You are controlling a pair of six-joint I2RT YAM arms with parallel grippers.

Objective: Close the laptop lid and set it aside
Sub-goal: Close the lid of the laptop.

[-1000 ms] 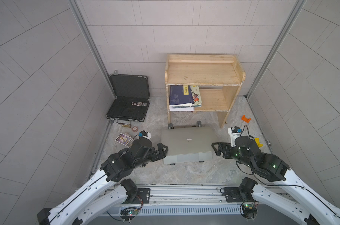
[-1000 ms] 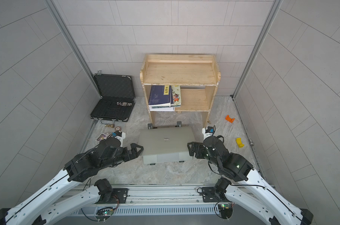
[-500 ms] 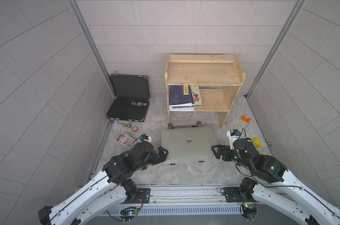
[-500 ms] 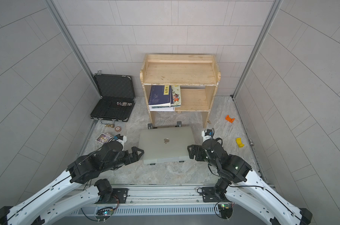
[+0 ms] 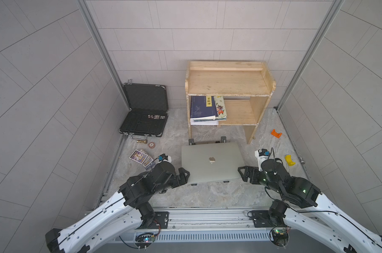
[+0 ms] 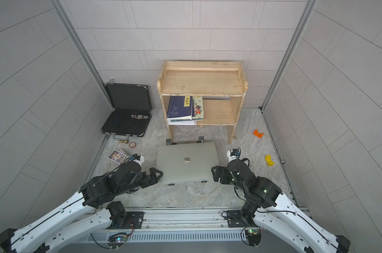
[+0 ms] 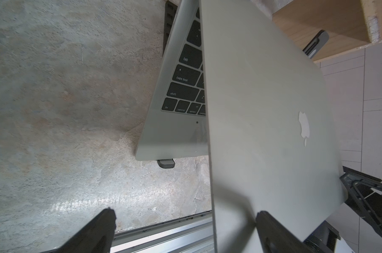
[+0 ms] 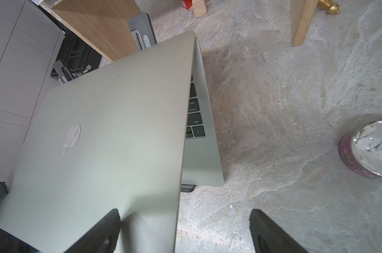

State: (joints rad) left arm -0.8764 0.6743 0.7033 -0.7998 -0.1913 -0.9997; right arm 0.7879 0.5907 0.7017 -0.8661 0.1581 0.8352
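broadly, the grey stone-patterned table is walled in by tiled panels. a wooden shelf at the back holds books, and an open black briefcase sits in the far corner by the left arm's side, both well apart from the work. the laptop takes the middle, just in front of the shelf and raised on a grey stand, which is probably why its base slopes up toward the back.

the laptop lid leans low over the base but is not shut: both wrist views show a wedge of gap with black keys inside.

the left gripper and right gripper flank the lid's two near corners. each has its jaws spread wide, with the lid's side edge running between them: one finger over the silver outer face, the other out past the edge. neither is clamped on anything, and whether the upper fingers touch the metal i cannot tell. this even placing looks meant to press the panel down level, without twisting the hinge.

closing seems nearly finished, and setting the laptop aside is not yet begun. picture cards and an orange clip lie well off to the sides, out of the way.
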